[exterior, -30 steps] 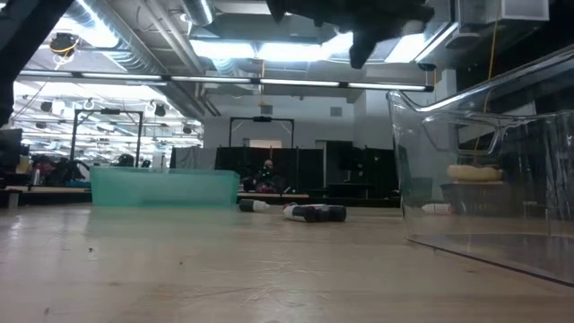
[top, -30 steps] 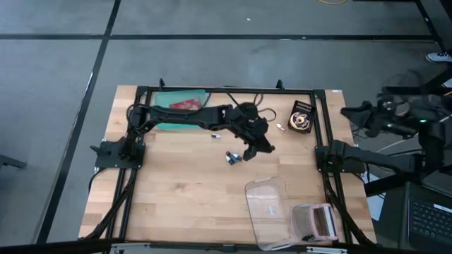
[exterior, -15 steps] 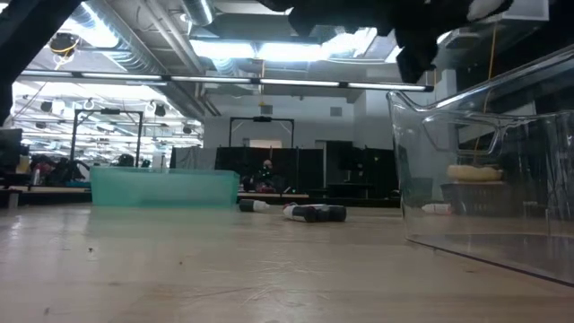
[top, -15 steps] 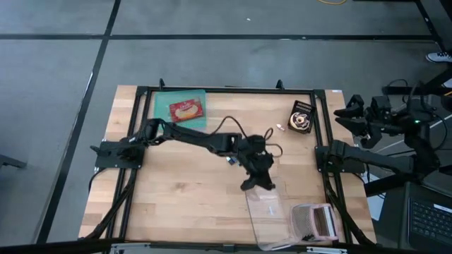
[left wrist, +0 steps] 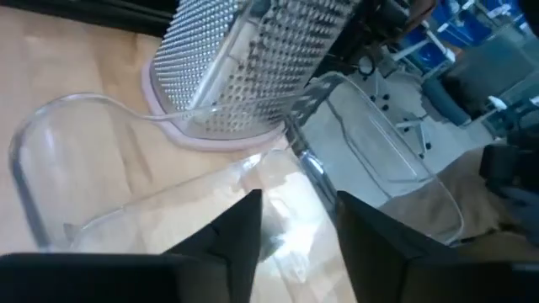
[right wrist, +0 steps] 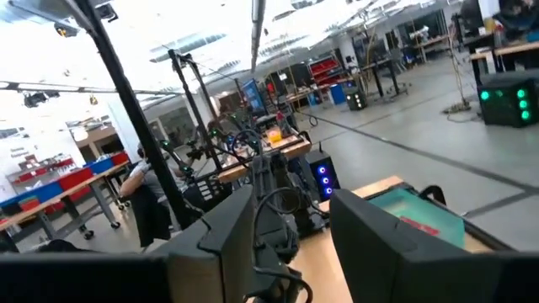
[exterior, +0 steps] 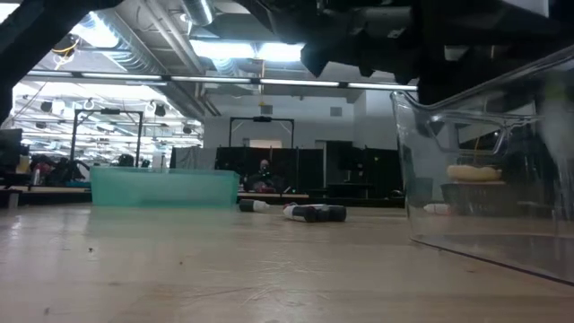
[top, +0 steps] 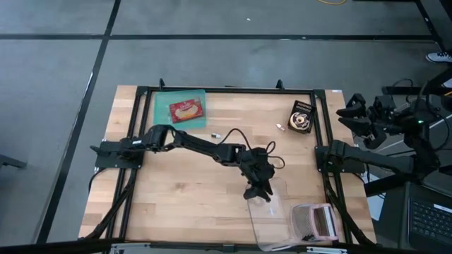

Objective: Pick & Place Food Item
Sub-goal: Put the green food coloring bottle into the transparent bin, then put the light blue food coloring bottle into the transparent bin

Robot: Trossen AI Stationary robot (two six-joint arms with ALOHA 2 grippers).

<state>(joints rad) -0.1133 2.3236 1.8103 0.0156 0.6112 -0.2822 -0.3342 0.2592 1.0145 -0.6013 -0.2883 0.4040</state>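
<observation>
Pale butcher-block wood makes up the broad table (top: 183,190), boxed in by a black metal frame (top: 226,89). The dark left arm (top: 198,144) stretches long and low from its base at the table's left edge, across the middle, its wrist dipping toward the near right corner. There the left gripper (top: 257,195) hangs at the rim of a clear plastic container (top: 272,212), fingers spread with nothing between them; its wrist camera looks into the clear tub and onto a metal box grater with a pink base (left wrist: 253,71) just beside it. The right arm (top: 381,152) is folded up off the table's right edge, its right gripper (top: 354,111) lifted high and pointing out at the room, fingers apart and empty.

At the far left corner lies a teal tray (top: 181,107) holding a red food packet (top: 186,110). A round pale item on a black stand (top: 301,118) sits at the far right. Small dark and white bits (exterior: 309,213) lie mid-table. Beyond are workbenches, racks and bright ceiling lights (exterior: 224,49), and a seated person (right wrist: 147,198).
</observation>
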